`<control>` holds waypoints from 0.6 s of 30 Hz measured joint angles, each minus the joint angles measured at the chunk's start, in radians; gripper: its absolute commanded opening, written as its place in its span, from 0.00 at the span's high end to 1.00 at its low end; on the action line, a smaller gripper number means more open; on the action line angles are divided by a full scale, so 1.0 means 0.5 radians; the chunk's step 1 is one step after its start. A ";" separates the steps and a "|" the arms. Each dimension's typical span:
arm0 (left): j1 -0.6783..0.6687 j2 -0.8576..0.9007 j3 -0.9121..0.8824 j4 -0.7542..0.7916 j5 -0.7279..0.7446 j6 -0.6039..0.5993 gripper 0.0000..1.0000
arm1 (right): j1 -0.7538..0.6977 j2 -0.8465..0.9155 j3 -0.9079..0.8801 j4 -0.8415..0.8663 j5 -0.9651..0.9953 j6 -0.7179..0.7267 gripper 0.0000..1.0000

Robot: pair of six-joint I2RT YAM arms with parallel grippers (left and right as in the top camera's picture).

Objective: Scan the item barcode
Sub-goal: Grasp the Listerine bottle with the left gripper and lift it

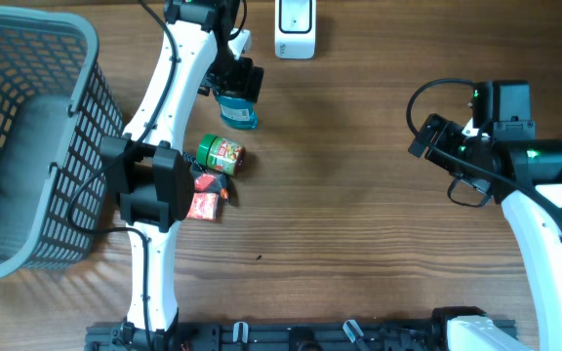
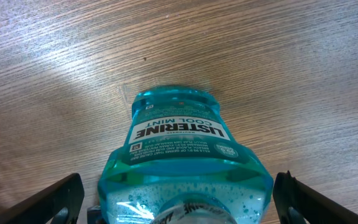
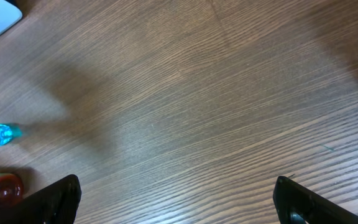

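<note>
**Blue mouthwash bottle between spread left fingers**

Teal-blue clear plastic Listerine bottle point(image 2: 178, 134) rests on the brown wooden table point(image 1: 359, 224), upper middle of the overhead frame, with blue liquid and small bubbles inside it. The left gripper point(image 2: 178, 180) straddles it, its 2 fingers spread wide on either side and not visibly clamped. The right gripper point(image 3: 176, 183), at right, gapes over bare wood and holds nothing. A white scanner box point(image 1: 295, 27) sits at the top edge. A grey mesh basket point(image 1: 86, 58) at far left shows only its grey floor. A green-lidded can point(image 1: 221, 153) and a red packet point(image 1: 206, 203) lie below the bottle.
</note>
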 measured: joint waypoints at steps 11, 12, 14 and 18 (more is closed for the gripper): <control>0.001 -0.001 -0.124 0.073 0.000 0.031 0.16 | 0.000 0.001 0.000 0.002 0.006 0.000 0.00; 0.001 -0.001 -0.125 0.075 0.001 0.035 0.17 | 0.000 0.002 0.000 0.005 0.006 0.000 0.00; 0.001 -0.001 -0.126 0.077 0.001 0.037 0.19 | 0.000 0.002 0.000 0.007 0.006 0.000 0.00; -0.005 -0.001 -0.126 0.076 0.006 0.059 0.33 | 0.000 0.002 0.000 0.007 0.006 0.000 0.00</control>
